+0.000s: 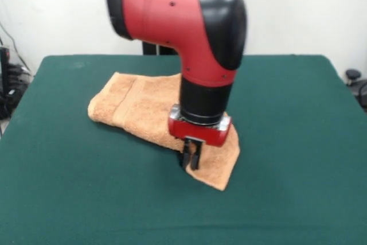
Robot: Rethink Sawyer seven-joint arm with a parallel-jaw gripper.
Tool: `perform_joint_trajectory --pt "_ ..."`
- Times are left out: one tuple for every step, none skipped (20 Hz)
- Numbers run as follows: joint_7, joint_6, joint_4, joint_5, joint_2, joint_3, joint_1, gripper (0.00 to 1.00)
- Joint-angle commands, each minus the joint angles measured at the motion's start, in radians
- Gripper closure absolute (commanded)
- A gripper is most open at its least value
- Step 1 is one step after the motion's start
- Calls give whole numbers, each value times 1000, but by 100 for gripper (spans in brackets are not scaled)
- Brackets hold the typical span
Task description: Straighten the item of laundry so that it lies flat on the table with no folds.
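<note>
The towel (pixel 140 110) lies on the dark green surface (pixel 298 142), a little left of the middle and toward the far half. It is not spread out: it forms a long slanted shape running from a rounded, doubled-over end at the left, near the far side, down to a pointed corner at the near right. A woven border band crosses it close to the left end, and the left edge looks thick, as if the cloth is folded under there. The near-right corner lies as a single flat layer on the surface.

The red and black arm (pixel 189 27) comes down over the right part of the towel and hides the cloth behind it. The gripper (pixel 191 156) hangs below the red wrist block, at the towel's near edge just left of the pointed corner. Its dark fingers (pixel 194 154) stand close together with only a thin gap between them, their tips down at the cloth's edge. Whether they pinch any cloth cannot be told.
</note>
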Motion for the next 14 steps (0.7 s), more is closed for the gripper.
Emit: perform_joint_trajectory --pt "-173 17 -10 -165 70 113 -131 100" --pt "-180 41 -14 -181 54 116 -140 100" --pt "-185 61 -16 -197 40 120 -148 100" --pt "-194 75 -15 -214 28 126 -164 100" --pt "-198 88 -12 -229 20 134 -178 100" --pt "-202 100 -14 -243 11 142 -187 100" --pt "-204 109 -13 -258 2 149 -199 100" --pt "-206 120 -14 -270 -5 155 -208 100" --pt "-207 129 -17 -283 -9 162 -218 100" --pt "-206 134 -20 -295 -11 169 -226 100" --pt "-207 139 -25 -308 -13 177 -237 100" --pt "-207 142 -31 -320 -11 184 -244 100" --pt "-211 146 -36 -331 -12 193 -255 100" --pt "-211 149 -40 -341 -11 200 -263 100"
